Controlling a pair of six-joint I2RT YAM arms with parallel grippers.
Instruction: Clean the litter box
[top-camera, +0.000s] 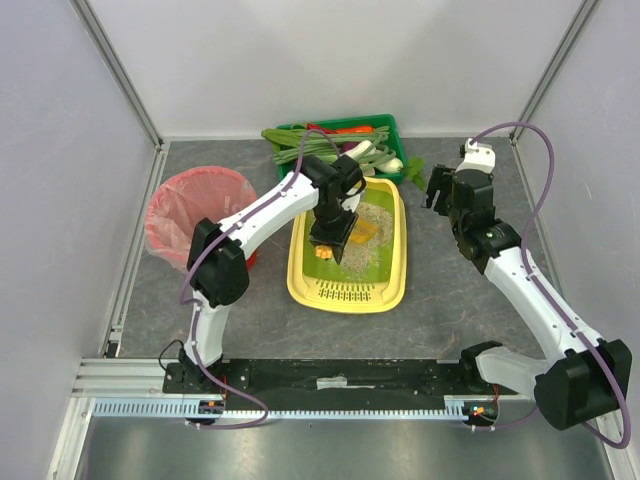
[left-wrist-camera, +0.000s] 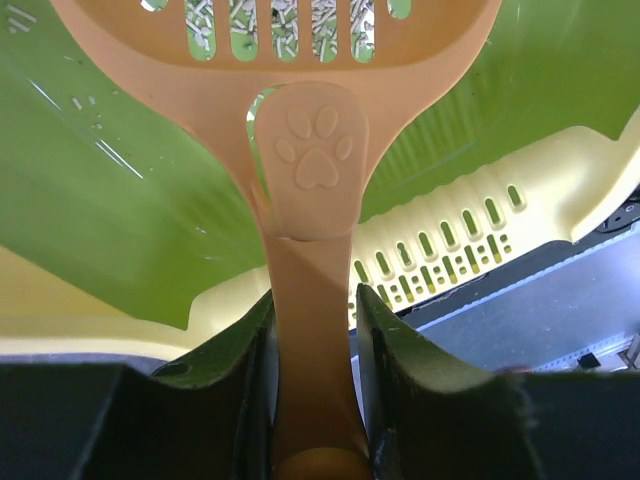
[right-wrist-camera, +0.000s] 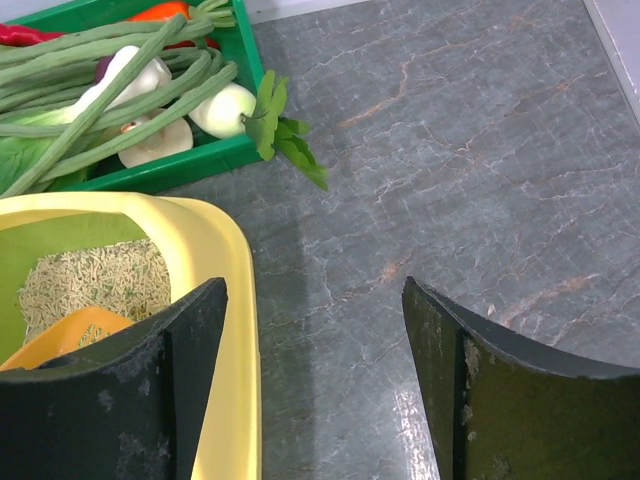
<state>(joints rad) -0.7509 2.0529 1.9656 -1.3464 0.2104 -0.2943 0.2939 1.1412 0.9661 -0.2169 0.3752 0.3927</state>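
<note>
The litter box (top-camera: 399, 262) lies mid-table, with a yellow rim, a lime-green inside and pale litter (top-camera: 352, 250). Its slotted ledge (top-camera: 345, 292) is at the near end. My left gripper (top-camera: 328, 243) is over the box, shut on the handle of an orange slotted scoop (top-camera: 366, 231). In the left wrist view the gripper (left-wrist-camera: 315, 300) clamps the scoop (left-wrist-camera: 312, 150) above the green wall (left-wrist-camera: 100, 200) and the ledge (left-wrist-camera: 450, 250). Litter grains show through the scoop's slots. My right gripper (top-camera: 438, 192) is open and empty, right of the box's far corner. In its own view it (right-wrist-camera: 315, 300) hangs beside the rim (right-wrist-camera: 228, 265).
A green crate of vegetables (top-camera: 388, 128) stands just behind the box and also shows in the right wrist view (right-wrist-camera: 170, 172). A red bin with a pink bag (top-camera: 200, 215) stands at the left. Grey walls enclose the table, and a metal rail (top-camera: 120, 380) runs along the near edge.
</note>
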